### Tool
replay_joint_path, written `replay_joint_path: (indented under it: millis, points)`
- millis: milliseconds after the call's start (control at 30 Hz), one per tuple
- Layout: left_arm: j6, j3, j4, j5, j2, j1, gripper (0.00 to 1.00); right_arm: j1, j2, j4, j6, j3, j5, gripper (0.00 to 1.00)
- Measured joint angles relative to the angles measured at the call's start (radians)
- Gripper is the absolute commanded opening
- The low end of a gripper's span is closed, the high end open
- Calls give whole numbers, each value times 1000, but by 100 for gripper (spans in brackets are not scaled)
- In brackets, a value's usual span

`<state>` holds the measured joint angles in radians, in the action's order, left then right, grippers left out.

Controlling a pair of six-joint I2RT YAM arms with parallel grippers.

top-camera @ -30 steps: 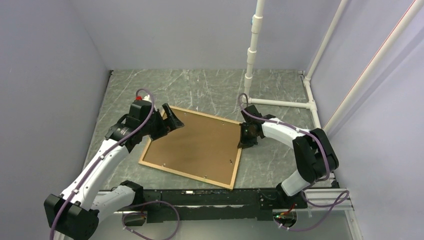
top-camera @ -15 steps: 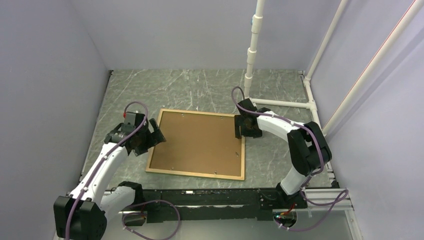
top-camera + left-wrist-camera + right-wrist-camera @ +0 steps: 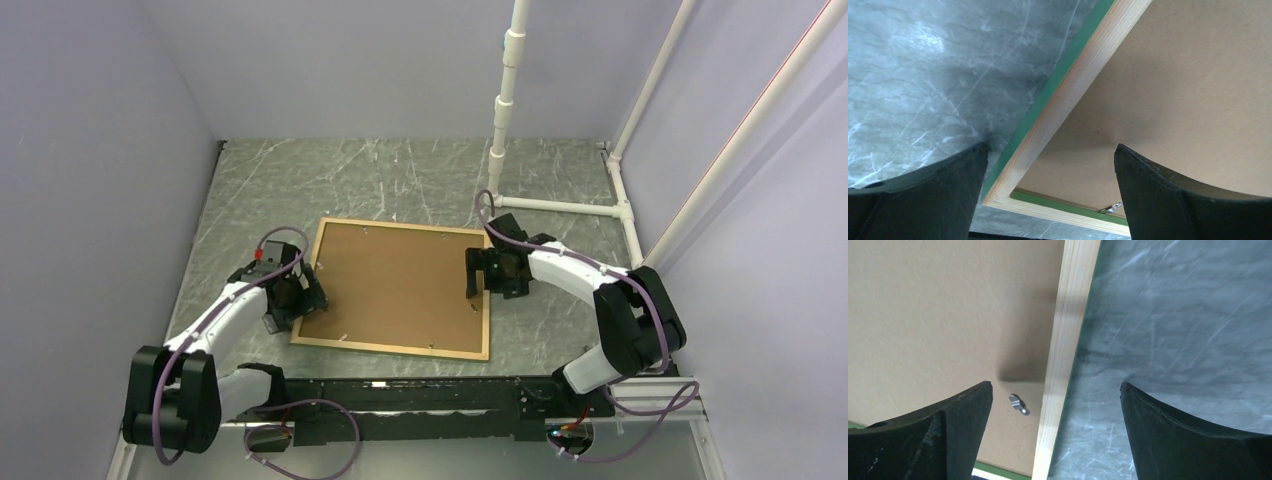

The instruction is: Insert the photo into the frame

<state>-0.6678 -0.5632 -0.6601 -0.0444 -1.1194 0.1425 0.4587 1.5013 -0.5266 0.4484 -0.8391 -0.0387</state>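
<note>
The frame [image 3: 400, 348] lies flat on the grey marbled table [image 3: 300, 180] with its light wood face up and a sliver of its green face showing along the outer edge in the left wrist view. A brown backing board [image 3: 400, 285] fills the opening inside the frame's rails and sits recessed below their top. The photo itself shows in none of the views, so whether it sits under the board, face down inside the frame, cannot be told; if it does, the main part of the job is probably done. The left gripper [image 3: 1050, 150] hangs over the frame's left rail close to its near-left corner, jaws spread wide with one finger outside the frame over the table and the other inside over the board, clasping nothing. The right gripper [image 3: 1055, 387] hangs over the frame's right rail, likewise spread wide across that rail and empty. A small metal tab [image 3: 1019, 404] sits on the board just inside the right rail; whether it is turned to lock the board is too small to tell. What seems left, at most, is securing such tabs and drawing both arms away from the frame
</note>
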Motion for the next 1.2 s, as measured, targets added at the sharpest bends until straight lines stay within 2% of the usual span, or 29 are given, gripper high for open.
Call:
replay_joint_path:
  millis: [267,433,533,700,967,1200]
  points:
    - [0,30,82,92,-10,-10,86,0,-2,12,0,32,-89,100]
    - [-58,105,172,182,81,-9,72,-6,27,-13,-5,1,-90,100]
    - [-98,169,214,208,164,-6,69,-11,47,-27,-19,-19,-61,100]
    - [-130,196,184,219,232,7,76,-18,77,-48,-31,-50,-36,100]
    - [-143,135,71,194,189,37,92,-15,194,-81,-57,-183,-34,100]
    - [-141,85,-30,106,129,45,93,-5,180,-71,-63,-180,-13,97]
